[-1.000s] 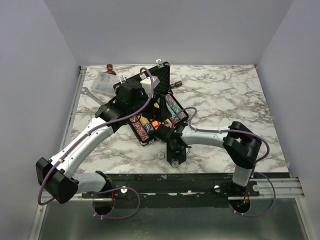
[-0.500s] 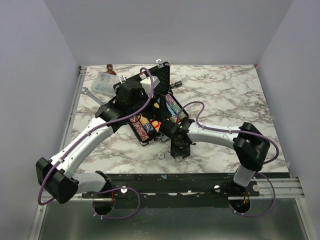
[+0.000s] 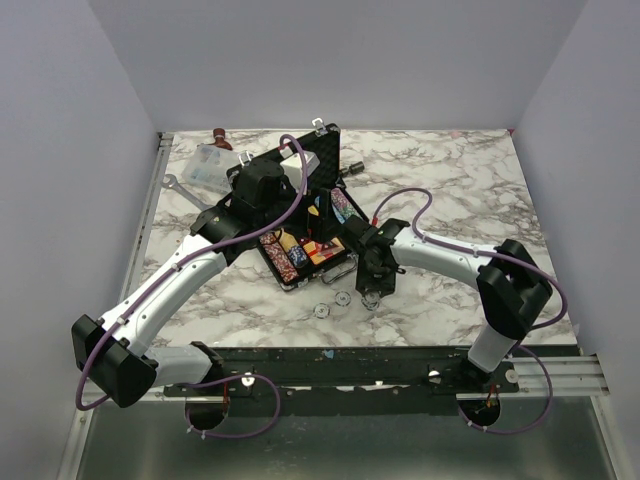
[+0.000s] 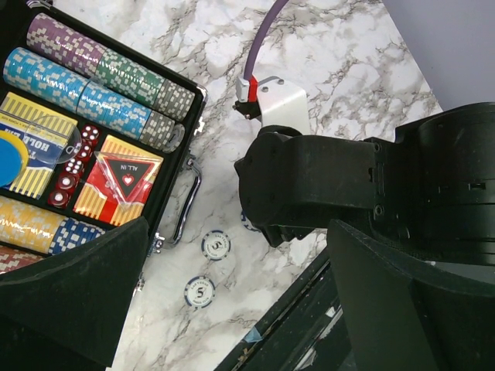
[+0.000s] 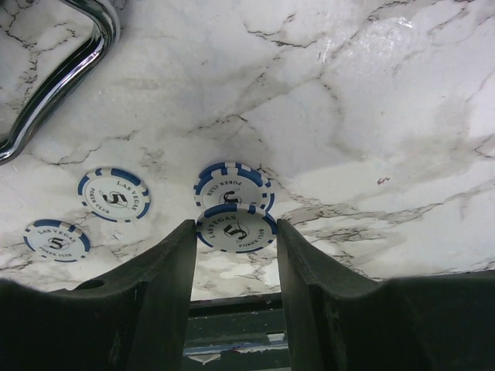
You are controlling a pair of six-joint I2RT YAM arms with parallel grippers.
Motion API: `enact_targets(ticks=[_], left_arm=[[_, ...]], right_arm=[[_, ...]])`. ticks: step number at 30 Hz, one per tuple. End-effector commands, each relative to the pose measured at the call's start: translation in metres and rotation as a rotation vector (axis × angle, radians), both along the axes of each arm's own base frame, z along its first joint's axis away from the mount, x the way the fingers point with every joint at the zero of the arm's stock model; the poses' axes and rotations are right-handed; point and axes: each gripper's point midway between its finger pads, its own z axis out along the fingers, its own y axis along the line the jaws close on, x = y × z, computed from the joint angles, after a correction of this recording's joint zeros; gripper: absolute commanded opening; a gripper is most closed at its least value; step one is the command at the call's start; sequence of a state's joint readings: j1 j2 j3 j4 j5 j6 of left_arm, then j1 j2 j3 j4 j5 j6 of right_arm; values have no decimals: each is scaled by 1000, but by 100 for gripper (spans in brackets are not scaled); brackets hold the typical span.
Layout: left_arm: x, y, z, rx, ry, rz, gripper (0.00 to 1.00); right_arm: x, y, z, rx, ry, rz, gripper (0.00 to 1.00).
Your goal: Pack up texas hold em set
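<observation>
Blue-and-white chip [image 5: 236, 226], printed "LAS VEGAS POKER CLUB 5", sits clamped in your right gripper [image 5: 235, 241], partly covering a second chip [image 5: 232, 185] on the marble table [image 5: 371, 93]. Your left gripper [image 4: 238, 255] hangs spread wide above the open briefcase [image 3: 325, 160], mid-table. The card box [image 4: 39, 139] shows only "HOL"; the rest is hidden.

Left arm [image 3: 185, 275] and right arm [image 3: 440, 262]: white tubular link shells, black joint housings. One purple cable [image 4: 258, 37] routed loosely along each arm. Red connector [image 4: 247, 87] on a white bracket [image 4: 282, 100] at the right wrist. Left pincer [image 4: 238, 232] and right pincer [image 5: 234, 226]: broad matte black fingers.
</observation>
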State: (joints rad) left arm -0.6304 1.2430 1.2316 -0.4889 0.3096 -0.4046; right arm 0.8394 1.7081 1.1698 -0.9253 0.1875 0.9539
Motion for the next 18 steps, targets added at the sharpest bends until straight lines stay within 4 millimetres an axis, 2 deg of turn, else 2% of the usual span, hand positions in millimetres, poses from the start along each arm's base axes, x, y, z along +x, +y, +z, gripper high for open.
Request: enact_targets(ticks=[1, 13, 18], left_arm=[[-1, 1, 3, 2, -15, -5, 97], [1, 4, 3, 13, -23, 18, 97], [20, 27, 3, 70, -41, 176, 97]], right_arm=[[9, -5, -1, -28, -23, 25, 47], [12, 10, -7, 23, -6, 45, 56], [13, 16, 3, 63, -19, 47, 58]])
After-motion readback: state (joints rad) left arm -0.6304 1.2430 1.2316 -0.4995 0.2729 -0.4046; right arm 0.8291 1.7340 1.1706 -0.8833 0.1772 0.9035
